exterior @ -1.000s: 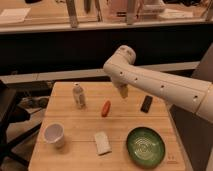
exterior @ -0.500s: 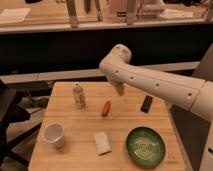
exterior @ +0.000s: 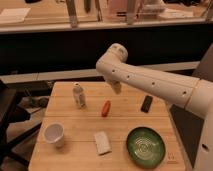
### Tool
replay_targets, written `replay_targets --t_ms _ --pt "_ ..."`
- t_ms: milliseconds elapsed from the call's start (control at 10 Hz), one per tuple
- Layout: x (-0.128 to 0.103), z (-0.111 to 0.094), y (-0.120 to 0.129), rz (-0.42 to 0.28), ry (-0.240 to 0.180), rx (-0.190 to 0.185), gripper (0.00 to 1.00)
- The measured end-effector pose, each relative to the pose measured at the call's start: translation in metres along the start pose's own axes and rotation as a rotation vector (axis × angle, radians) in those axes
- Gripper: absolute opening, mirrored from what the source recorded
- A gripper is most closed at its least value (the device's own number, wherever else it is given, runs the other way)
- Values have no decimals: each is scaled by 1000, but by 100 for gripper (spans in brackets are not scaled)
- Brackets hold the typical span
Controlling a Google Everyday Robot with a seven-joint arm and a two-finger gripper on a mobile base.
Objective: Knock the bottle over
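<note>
Hovering end effector, grip unclear, right of upright bottle near table rear edge, open wood between

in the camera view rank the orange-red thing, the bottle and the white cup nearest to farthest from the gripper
The gripper hangs over the back middle of the table.
1. Orange-red object: lying mid-table, just in front of the gripper.
2. Bottle: upright, toward the picture's left, near the back edge.
3. White cup: at the front corner on the picture's left, plainly farthest.
</note>
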Motion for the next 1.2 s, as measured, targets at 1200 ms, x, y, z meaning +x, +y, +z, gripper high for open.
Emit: replay_targets --t_ms 1200 --pt "-19 16 -38 -82 -20 68 76"
